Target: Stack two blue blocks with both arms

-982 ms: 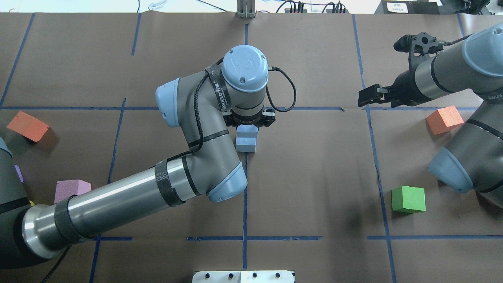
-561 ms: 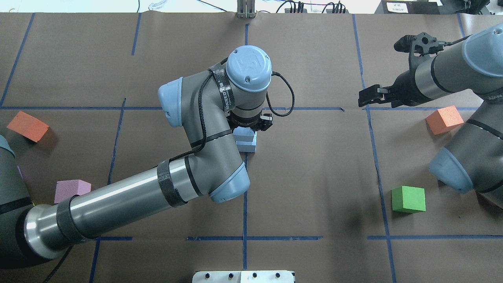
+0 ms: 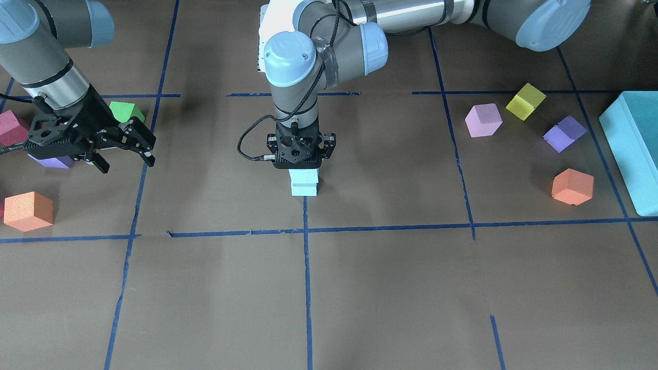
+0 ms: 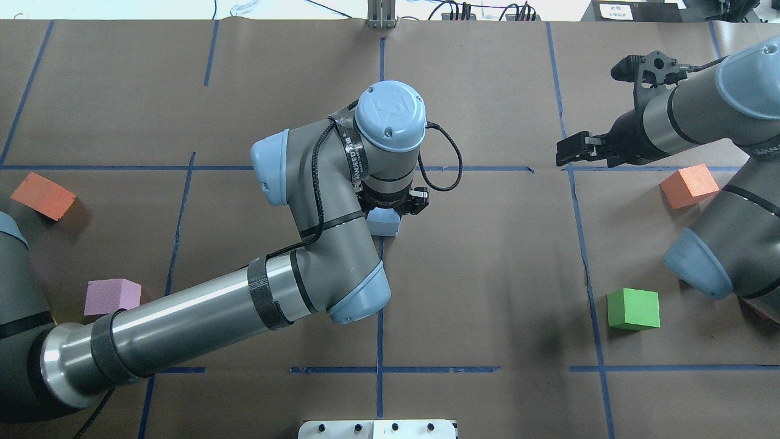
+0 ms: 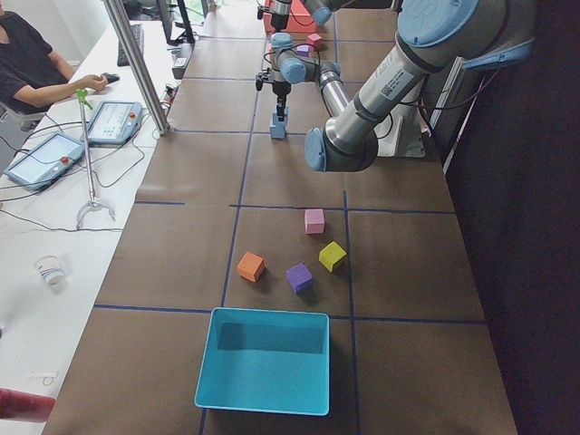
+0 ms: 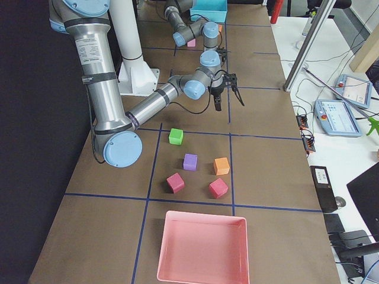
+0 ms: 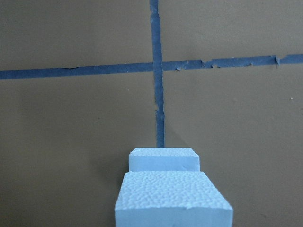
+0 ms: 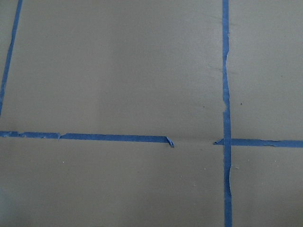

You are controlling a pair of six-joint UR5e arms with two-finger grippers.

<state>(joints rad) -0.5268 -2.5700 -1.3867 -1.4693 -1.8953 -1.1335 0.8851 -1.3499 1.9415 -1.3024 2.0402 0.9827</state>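
Note:
Two pale blue blocks stand at the table's middle on a blue tape line. In the front view the upper blue block (image 3: 304, 176) sits right over the lower blue block (image 3: 304, 190). My left gripper (image 3: 303, 167) points straight down and is shut on the upper block. The left wrist view shows the held block (image 7: 173, 198) close up and the lower block (image 7: 164, 160) showing just beyond it. In the overhead view the left wrist hides most of the stack (image 4: 383, 224). My right gripper (image 3: 126, 158) is open and empty, well off to the side (image 4: 563, 152).
A green cube (image 4: 634, 309) and an orange cube (image 4: 688, 185) lie by the right arm. Orange (image 3: 572, 186), pink (image 3: 483, 119), yellow (image 3: 525, 101) and purple (image 3: 564, 133) cubes and a teal box (image 3: 632, 149) lie on the left arm's side. A pink tray (image 6: 203, 248) sits at the right end.
My left gripper has moved toward the robot's side with the blue block in it, from offset behind the lower block to over it. The right arm has not moved.

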